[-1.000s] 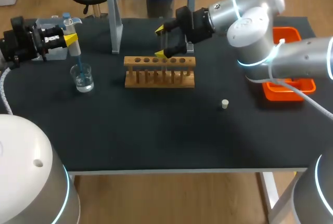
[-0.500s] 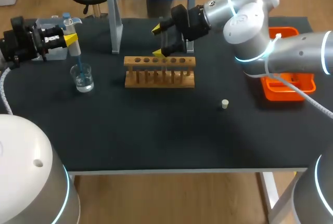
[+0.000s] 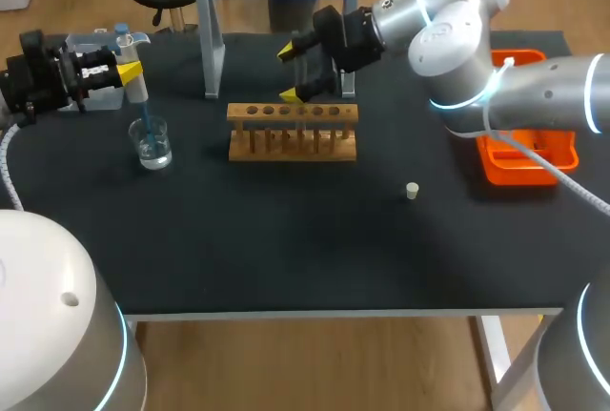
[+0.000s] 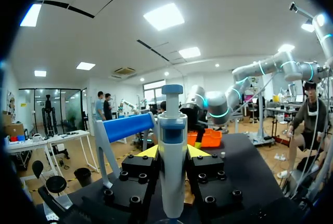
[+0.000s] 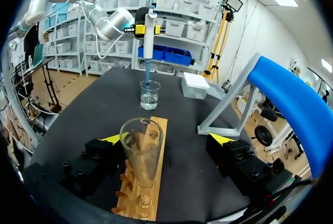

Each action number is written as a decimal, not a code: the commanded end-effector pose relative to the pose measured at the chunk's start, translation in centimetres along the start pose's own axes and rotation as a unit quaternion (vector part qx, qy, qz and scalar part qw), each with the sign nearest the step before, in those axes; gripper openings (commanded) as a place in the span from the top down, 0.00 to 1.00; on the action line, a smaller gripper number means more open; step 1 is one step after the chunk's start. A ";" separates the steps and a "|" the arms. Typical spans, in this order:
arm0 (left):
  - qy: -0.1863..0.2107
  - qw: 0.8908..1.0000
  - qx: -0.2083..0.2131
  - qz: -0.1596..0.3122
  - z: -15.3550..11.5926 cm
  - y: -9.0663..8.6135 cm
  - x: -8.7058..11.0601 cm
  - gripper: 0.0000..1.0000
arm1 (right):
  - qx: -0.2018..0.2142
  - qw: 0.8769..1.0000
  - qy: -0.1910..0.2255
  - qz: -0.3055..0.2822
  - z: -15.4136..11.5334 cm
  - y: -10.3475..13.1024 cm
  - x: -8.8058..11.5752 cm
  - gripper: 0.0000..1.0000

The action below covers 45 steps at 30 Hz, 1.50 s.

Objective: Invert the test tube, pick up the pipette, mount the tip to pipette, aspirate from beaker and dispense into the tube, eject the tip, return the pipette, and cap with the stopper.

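My left claw [image 3: 130, 72] is clenched on the pipette [image 3: 125, 47], held upright at the counter's [image 3: 286, 239] left side. Its blue tip [image 3: 143, 113] dips into the beaker [image 3: 152, 142], which has clear liquid in it. My right claw [image 3: 291, 72] hangs over the wooden rack [image 3: 293, 132] at the counter's middle, released. From the right wrist, its 2 fingers [image 5: 113, 139] stand wide on either side of the test tube [image 5: 141, 151], touching neither side. The tube is upright, mouth up, with its lower end at the rack. I cannot tell whether it is fully seated. The stopper [image 3: 412, 191] lies alone on the counter, right of the rack.
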<state>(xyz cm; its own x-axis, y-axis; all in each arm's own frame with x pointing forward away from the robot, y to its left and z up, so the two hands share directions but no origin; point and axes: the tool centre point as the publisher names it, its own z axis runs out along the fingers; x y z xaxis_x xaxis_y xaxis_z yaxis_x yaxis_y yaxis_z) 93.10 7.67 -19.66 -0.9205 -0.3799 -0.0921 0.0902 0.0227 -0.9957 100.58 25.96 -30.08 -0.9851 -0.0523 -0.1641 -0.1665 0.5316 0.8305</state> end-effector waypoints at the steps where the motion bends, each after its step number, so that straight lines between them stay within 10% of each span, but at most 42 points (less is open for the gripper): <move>1: 0.000 1.000 0.000 0.000 0.0 0.0 0.0 1.00 | 0.003 1.000 0.001 0.000 -0.2 0.0 0.1 0.00; 45: 0.002 1.000 -0.022 0.003 1.2 -2.6 0.3 1.00 | 0.008 1.000 -0.004 -0.002 -0.1 -0.1 0.5 0.00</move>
<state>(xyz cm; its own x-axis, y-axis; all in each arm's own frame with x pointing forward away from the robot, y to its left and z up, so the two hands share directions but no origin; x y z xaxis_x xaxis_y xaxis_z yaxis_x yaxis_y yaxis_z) 93.38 6.64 -17.82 -0.9240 -0.3693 -0.0987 0.0854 0.0522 -0.9950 100.07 25.91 -30.24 -0.9837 -0.0454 -0.1742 -0.1707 0.5429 0.8222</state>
